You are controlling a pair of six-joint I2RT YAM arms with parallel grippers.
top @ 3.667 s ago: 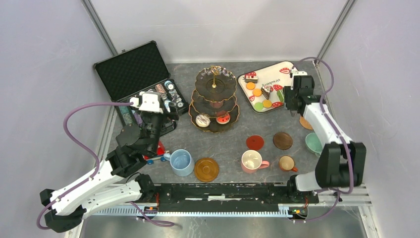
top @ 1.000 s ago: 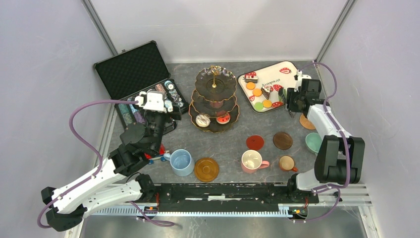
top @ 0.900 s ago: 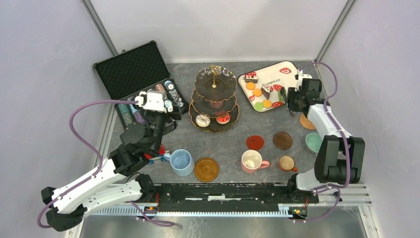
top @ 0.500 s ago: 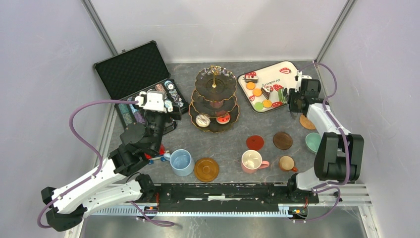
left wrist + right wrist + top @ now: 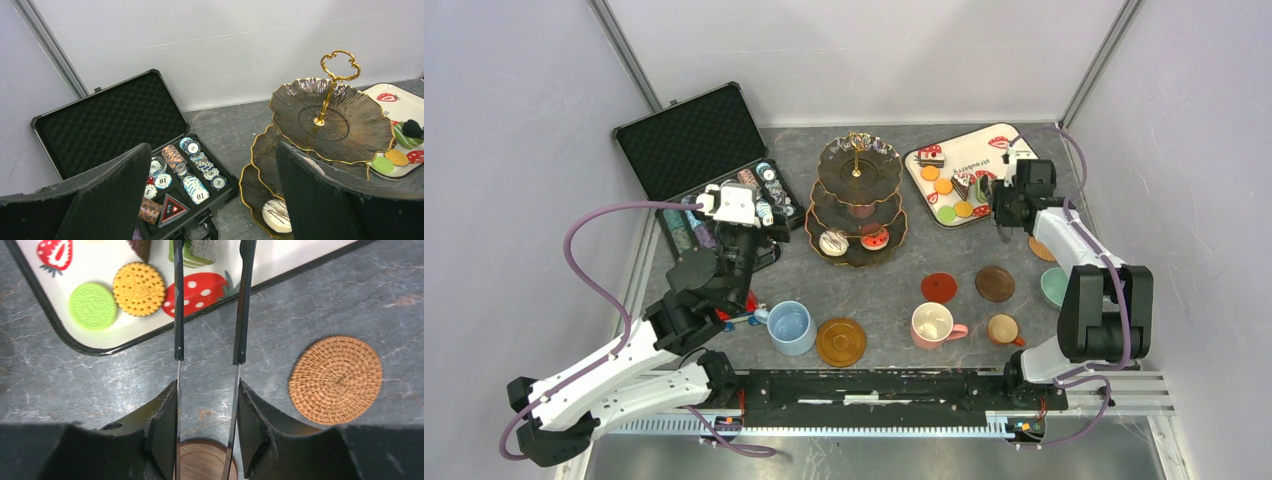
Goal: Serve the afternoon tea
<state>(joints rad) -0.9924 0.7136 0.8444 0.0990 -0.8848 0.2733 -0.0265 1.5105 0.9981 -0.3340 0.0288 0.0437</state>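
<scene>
My right gripper (image 5: 207, 382) (image 5: 1008, 200) is shut on metal tongs (image 5: 240, 315). Their black tips stand on either side of a green cake slice (image 5: 192, 252) on the strawberry-print tray (image 5: 984, 145). Yellow (image 5: 139, 289) and green (image 5: 93, 305) macarons lie beside it. The dark three-tier stand (image 5: 857, 200) (image 5: 330, 120) carries a white donut (image 5: 276, 216) and a red sweet (image 5: 874, 240) on its bottom tier. My left gripper (image 5: 212, 146) (image 5: 749, 225) hangs open and empty, left of the stand. Blue (image 5: 790, 327), pink (image 5: 933, 324), brown (image 5: 1003, 329) and green (image 5: 1056, 288) mugs stand near the front.
An open black case of poker chips (image 5: 724, 190) (image 5: 185, 175) lies at the back left. A red toy car (image 5: 742, 310) sits by the blue mug. Amber (image 5: 841, 341), red (image 5: 939, 287), wooden (image 5: 995, 283) and wicker (image 5: 335, 379) coasters lie on the table.
The right gripper has drawn the tongs narrower and shifted slightly left over the tray's near edge. The left arm has not moved.
</scene>
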